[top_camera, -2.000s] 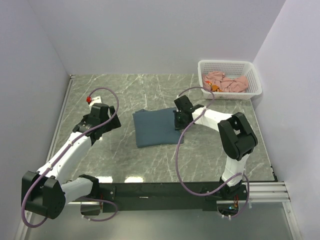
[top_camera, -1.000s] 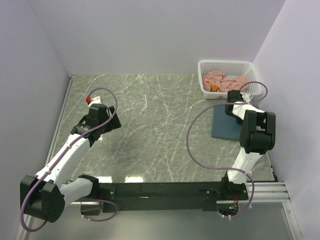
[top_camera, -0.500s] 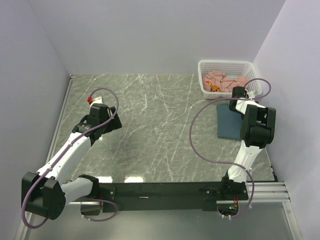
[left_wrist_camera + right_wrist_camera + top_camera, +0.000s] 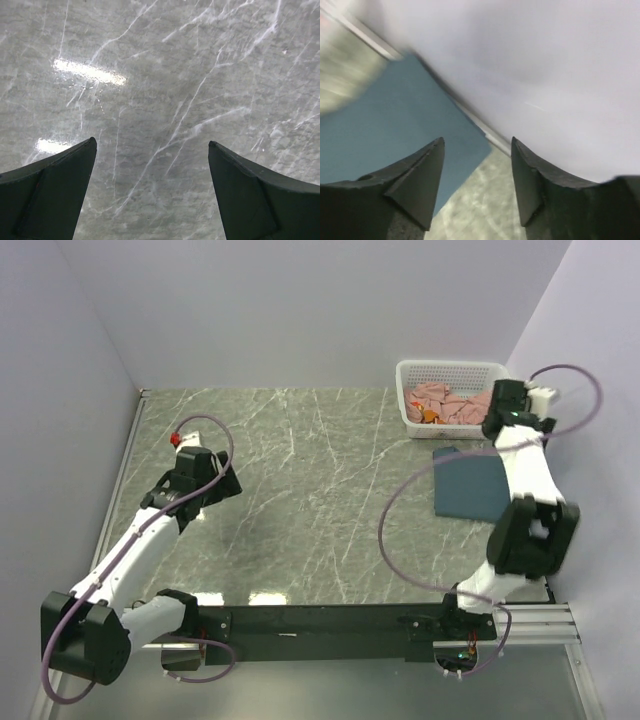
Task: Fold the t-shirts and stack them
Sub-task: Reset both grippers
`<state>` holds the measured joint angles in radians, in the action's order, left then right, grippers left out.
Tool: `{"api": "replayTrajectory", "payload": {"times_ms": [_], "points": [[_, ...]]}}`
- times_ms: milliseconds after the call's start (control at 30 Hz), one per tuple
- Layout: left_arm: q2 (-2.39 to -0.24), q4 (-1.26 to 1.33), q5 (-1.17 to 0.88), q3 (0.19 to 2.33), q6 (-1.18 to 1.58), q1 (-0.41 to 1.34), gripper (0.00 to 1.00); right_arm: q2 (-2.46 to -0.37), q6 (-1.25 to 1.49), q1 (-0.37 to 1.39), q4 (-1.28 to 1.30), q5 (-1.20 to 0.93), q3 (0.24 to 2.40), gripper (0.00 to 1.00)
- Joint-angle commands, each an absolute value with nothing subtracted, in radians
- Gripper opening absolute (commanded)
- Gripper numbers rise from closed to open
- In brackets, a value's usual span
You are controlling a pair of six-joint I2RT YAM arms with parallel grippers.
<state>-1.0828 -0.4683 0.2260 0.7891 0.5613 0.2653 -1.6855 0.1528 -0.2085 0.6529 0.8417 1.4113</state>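
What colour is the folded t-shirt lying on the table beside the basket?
Plain dark slate-blue. The folded t-shirt shows best in the top external view.

I dragged the blue shirt (image 4: 470,485) from the middle to the right edge near the basket (image 4: 455,367), then my right gripper (image 4: 477,145) let go and lifted off.

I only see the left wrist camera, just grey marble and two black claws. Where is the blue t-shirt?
Observer: The blue t-shirt lies folded flat on the right side of the table, near the white basket.
Operator: Is the other claw holding it?
Observer: No. The right gripper is open, clear of the cloth, with nothing between its fingers.
Operator: Any more shirts?
Observer: Yes, crumpled pink t-shirts are in the basket.
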Motion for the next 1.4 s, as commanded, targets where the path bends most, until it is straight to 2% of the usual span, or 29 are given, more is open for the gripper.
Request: {"api": "replayTrajectory", "payload": {"times_ms": [0, 100, 133, 233, 467, 667, 867, 1033, 1200, 1367], "points": [[-1.025, -0.431, 0.247, 0.785, 0.552, 0.259, 0.99, -1.375, 0.301, -0.212, 0.735, 0.670, 1.419, 0.64], [-0.953, -0.426, 0.285, 0.775, 0.558, 0.259, 1.00, -1.145, 0.325, -0.213, 0.721, 0.505, 1.346, 0.68], [-0.933, -0.425, 0.294, 0.769, 0.560, 0.259, 0.99, -1.085, 0.333, -0.213, 0.707, 0.464, 1.318, 0.73], [-0.839, -0.419, 0.354, 0.749, 0.568, 0.261, 0.99, -0.861, 0.348, -0.189, 0.667, 0.387, 1.204, 0.75], [-0.582, -0.456, 0.547, 0.715, 0.583, 0.288, 0.99, -0.456, 0.298, -0.005, 0.632, 0.531, 1.013, 0.77], [-0.388, -0.500, 0.618, 0.693, 0.574, 0.307, 0.99, -0.168, 0.238, 0.080, 0.586, 0.486, 0.803, 0.79], [-0.281, -0.508, 0.581, 0.654, 0.574, 0.307, 1.00, -0.065, 0.293, 0.095, 0.591, 0.422, 0.674, 0.85], [-0.158, -0.431, 0.586, 0.548, 0.548, 0.308, 0.99, -0.052, 0.301, 0.115, 0.571, 0.405, 0.649, 0.89], [-0.013, -0.370, 0.561, 0.474, 0.512, 0.308, 0.99, -0.043, 0.301, 0.123, 0.571, 0.393, 0.644, 0.90], [0.038, -0.351, 0.586, 0.453, 0.523, 0.308, 0.99, -0.038, 0.298, 0.123, 0.568, 0.382, 0.643, 0.91]]}}
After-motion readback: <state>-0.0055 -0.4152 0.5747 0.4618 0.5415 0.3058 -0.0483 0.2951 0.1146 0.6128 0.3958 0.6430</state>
